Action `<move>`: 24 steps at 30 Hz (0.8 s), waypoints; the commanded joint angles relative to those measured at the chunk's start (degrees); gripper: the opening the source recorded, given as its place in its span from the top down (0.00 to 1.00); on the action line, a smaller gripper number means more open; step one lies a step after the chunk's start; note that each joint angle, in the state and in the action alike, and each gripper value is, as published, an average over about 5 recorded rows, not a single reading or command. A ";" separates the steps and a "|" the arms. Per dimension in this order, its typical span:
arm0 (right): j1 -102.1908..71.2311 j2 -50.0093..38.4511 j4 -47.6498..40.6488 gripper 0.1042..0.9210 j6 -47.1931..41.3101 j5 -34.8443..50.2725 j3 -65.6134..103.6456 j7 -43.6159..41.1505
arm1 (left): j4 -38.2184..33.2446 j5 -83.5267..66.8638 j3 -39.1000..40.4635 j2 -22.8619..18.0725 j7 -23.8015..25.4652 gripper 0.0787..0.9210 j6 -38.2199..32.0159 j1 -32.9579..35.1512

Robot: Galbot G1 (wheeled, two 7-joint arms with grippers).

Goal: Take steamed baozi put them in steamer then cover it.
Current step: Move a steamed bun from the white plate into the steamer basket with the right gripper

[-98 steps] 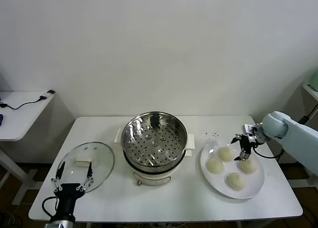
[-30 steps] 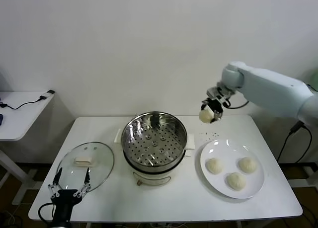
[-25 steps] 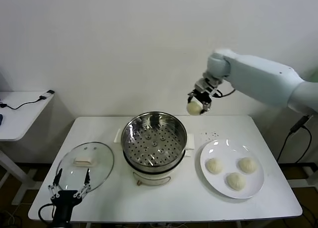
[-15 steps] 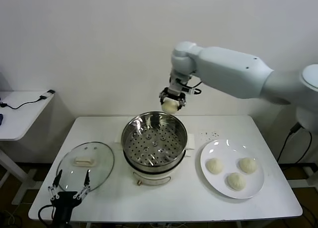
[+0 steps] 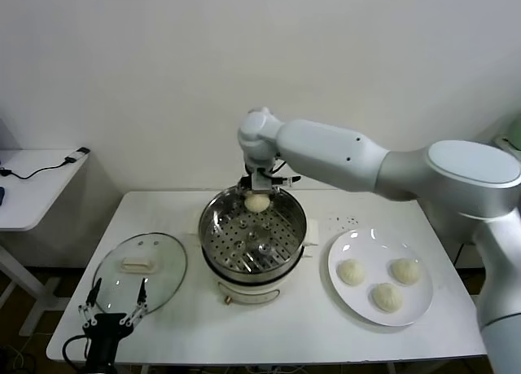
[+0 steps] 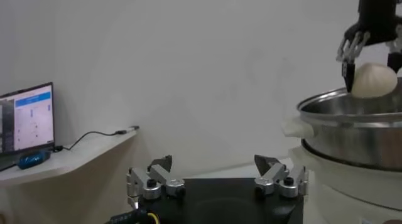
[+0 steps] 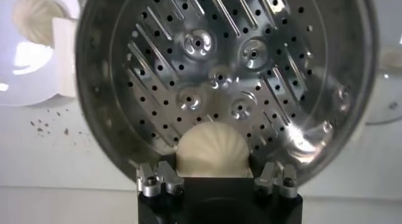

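Carried over from the plate (image 5: 413, 307), my right pincer (image 5: 257, 196) clamps a baozi (image 5: 257, 202) above the steamer (image 5: 253, 231); I'd lower before releasing.

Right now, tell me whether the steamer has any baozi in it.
Empty. The steamer shows only its bare perforated floor; the right gripper holds one baozi above the far rim.

The round stainless-steel steamer basket (image 5: 253, 234) is glossy and mirror-bright, its perforated floor throwing glints. The pale pleated dough bun (image 7: 213, 150) looks matt and soft. The round clear glass lid (image 5: 140, 270) is smooth and shiny. The flat white plate (image 5: 417, 306) appears glazed, and the white desk (image 5: 309, 325) looks smooth and matt.
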 commanded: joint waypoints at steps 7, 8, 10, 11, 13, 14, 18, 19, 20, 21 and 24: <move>-5.87 2.46 -4.42 0.23 1.78 -7.87 2.73 0.32 | 0.46 -0.06 -0.06 -0.01 -0.05 0.12 -0.06 -0.04; -6.02 2.50 -4.64 0.23 1.71 -7.75 2.74 0.31 | 0.48 -0.05 -0.08 -0.01 -0.06 0.12 -0.05 -0.01; -6.20 2.51 -4.78 0.23 1.58 -7.53 2.69 0.28 | 0.48 0.04 -0.12 -0.01 -0.09 0.12 0.02 0.08; -6.25 2.49 -4.80 0.23 1.47 -7.33 2.65 0.28 | 0.47 0.09 -0.14 0.00 -0.11 0.12 0.06 0.12; -6.31 2.47 -4.79 0.22 1.34 -7.40 2.67 0.34 | 0.47 0.17 -0.15 0.04 -0.12 0.12 0.09 0.19; -6.32 2.46 -4.81 0.21 1.22 -7.36 2.70 0.38 | 0.48 0.19 -0.15 0.05 -0.12 0.12 0.09 0.19; -6.14 2.36 -4.74 0.15 1.12 -7.31 3.20 0.93 | 0.52 0.20 -0.14 0.04 -0.14 0.12 0.01 0.25; -5.89 2.33 -4.66 0.13 1.30 -7.02 3.43 0.86 | 0.50 0.20 -0.13 0.04 -0.14 0.12 -0.02 0.30; -5.62 2.29 -4.57 0.13 1.50 -6.63 3.62 0.70 | 0.49 0.20 -0.12 0.03 -0.14 0.12 -0.04 0.35; -5.14 2.18 -4.42 0.12 1.70 -5.87 3.72 0.31 | 0.47 0.20 -0.11 0.03 -0.14 0.12 -0.07 0.40; -3.41 1.25 -3.24 0.12 1.98 -2.89 3.62 -1.12 | 0.38 0.20 -0.10 -0.06 -0.14 0.12 -0.09 0.49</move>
